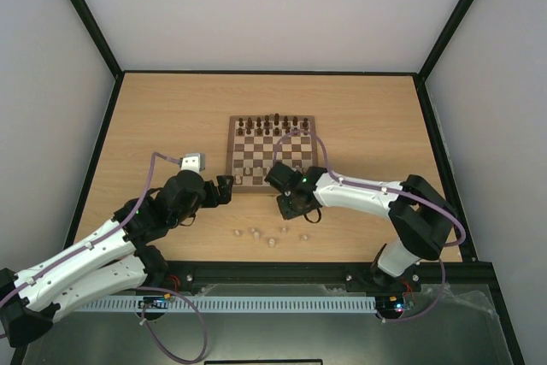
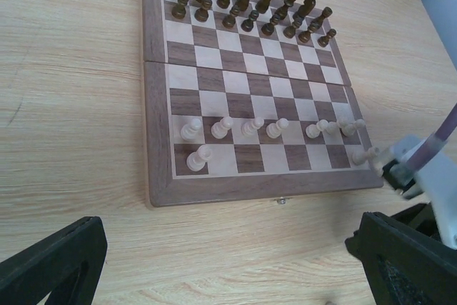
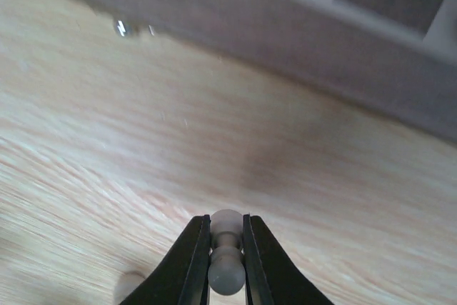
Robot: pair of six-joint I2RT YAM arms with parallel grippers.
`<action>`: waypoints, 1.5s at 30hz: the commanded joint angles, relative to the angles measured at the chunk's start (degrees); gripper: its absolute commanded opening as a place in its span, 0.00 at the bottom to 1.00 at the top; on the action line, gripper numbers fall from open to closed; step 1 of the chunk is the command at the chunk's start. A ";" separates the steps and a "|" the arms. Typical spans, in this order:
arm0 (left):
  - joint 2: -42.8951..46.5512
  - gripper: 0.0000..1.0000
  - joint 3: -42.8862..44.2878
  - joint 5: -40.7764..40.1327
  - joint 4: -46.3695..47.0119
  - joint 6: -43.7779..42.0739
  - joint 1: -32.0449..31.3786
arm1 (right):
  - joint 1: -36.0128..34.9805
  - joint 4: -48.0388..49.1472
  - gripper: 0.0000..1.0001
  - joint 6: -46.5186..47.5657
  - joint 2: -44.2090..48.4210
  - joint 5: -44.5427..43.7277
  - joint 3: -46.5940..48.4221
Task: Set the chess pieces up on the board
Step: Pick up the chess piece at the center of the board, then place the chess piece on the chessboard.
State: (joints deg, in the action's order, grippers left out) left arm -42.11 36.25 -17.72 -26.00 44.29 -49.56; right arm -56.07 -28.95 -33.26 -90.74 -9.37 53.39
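The right gripper (image 3: 227, 223) pinches one tiny cream wooden chess piece (image 3: 227, 271) tight, just in front of the square brown-and-cream checkered wooden board (image 1: 231, 160). The left gripper (image 1: 225, 189) is wide open and holds nothing, by the board's near left corner.

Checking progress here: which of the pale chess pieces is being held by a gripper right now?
The pale piece clamped between the right gripper's fingers. The other pale pieces stand on the board or sit loose on the table.
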 commanded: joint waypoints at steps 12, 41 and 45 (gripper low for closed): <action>-0.28 0.99 0.04 1.25 0.86 -2.41 2.14 | 7.36 -9.23 0.12 10.12 -9.65 0.05 23.78; -1.25 0.99 0.60 3.56 1.07 -4.82 6.11 | 13.66 -9.58 0.13 14.16 -24.29 1.53 33.19; -1.68 0.99 0.58 3.80 1.41 -4.97 6.45 | 13.97 -9.23 0.14 14.44 -24.53 2.16 33.20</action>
State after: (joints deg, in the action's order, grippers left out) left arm -43.35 36.27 -14.52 -25.87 40.21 -43.68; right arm -42.61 -36.36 -19.88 -114.02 -8.14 85.34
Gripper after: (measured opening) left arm 0.991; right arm 0.136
